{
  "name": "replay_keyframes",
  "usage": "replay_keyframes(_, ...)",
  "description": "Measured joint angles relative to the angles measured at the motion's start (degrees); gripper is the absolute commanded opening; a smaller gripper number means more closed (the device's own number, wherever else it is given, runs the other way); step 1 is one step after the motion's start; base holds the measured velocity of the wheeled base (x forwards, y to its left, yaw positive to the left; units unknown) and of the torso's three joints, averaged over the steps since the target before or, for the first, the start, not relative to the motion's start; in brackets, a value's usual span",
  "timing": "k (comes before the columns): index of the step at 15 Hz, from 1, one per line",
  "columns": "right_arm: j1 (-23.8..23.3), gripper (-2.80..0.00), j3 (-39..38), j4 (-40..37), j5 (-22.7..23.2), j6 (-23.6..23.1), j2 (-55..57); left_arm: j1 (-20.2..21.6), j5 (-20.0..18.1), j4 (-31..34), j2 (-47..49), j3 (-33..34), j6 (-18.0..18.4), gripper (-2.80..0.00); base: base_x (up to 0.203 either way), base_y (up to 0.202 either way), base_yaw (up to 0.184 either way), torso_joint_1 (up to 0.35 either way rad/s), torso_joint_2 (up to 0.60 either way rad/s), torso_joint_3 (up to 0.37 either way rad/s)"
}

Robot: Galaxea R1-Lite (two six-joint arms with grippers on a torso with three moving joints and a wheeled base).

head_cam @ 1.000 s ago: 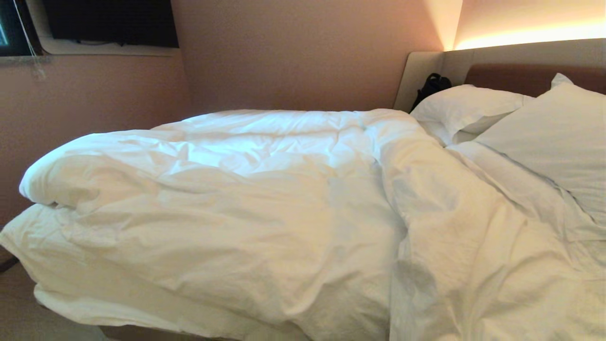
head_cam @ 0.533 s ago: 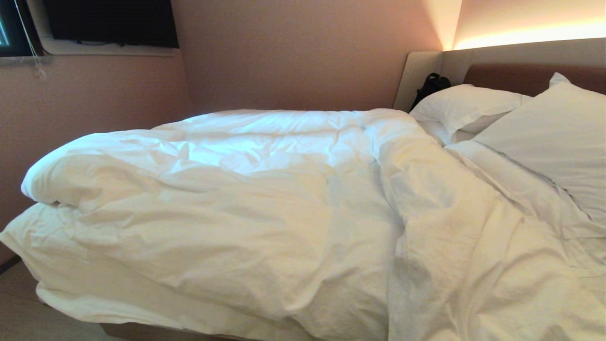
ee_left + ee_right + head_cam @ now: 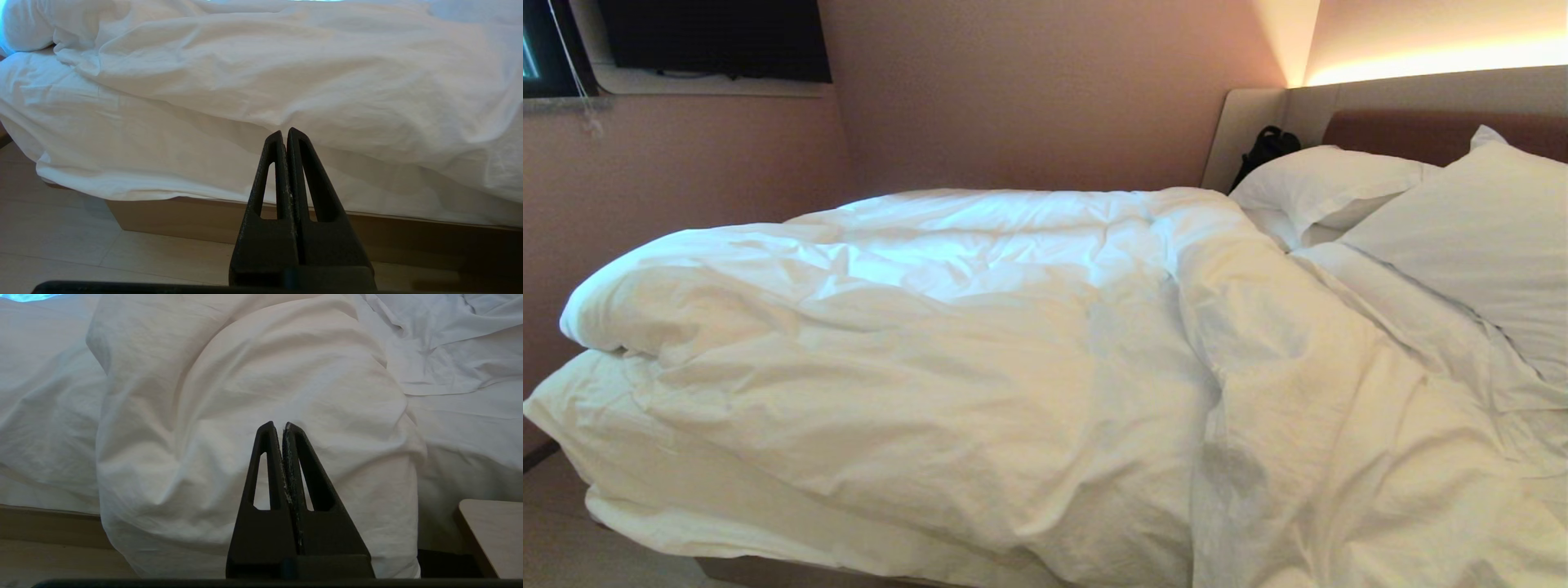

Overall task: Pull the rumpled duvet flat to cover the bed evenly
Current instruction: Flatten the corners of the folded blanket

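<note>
Duvet (image 3: pixel 915 351), a thick, puffy white quilt with a creased cotton cover, is seen bunched across the wide low bed with the tan wooden base (image 3: pixel 171 220), one bulky fold draped over the near side. Two white rectangular pillows (image 3: pixel 1339 188) are propped against the beige padded headboard (image 3: pixel 1421 90). The left gripper (image 3: pixel 284 132) is held clenched and empty before the bedside. The right gripper (image 3: pixel 282 425) is likewise pressed closed, empty, facing the draped fold.

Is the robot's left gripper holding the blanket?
No, the left gripper is shut on nothing, pointing toward the duvet that hangs over the side of the bed.
</note>
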State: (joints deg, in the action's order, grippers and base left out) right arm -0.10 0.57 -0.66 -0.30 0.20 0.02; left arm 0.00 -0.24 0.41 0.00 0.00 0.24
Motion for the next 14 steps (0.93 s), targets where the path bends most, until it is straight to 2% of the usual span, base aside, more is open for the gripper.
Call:
replay_keyframes(5,0.00,-2.80,0.39,-0.88,-0.13,-0.29,0.00,0.00,-0.02,0.02,0.00,0.00,0.01,-2.80,0.000,0.000,0.000,0.000,0.00,0.000)
replay_keyframes(9,0.00,-2.80,6.28,-4.44,0.42,-0.47,2.47,0.00,0.00,0.02,0.00,0.00,0.05,-2.80,0.000,0.000,0.000,0.000,0.00,0.000)
replay_keyframes(14,0.05,-2.80,11.39,-9.90,2.30,0.21,20.51,0.00,-0.02,0.01,0.00,0.00,0.01,-2.80,0.000,0.000,0.000,0.000,0.00,0.000)
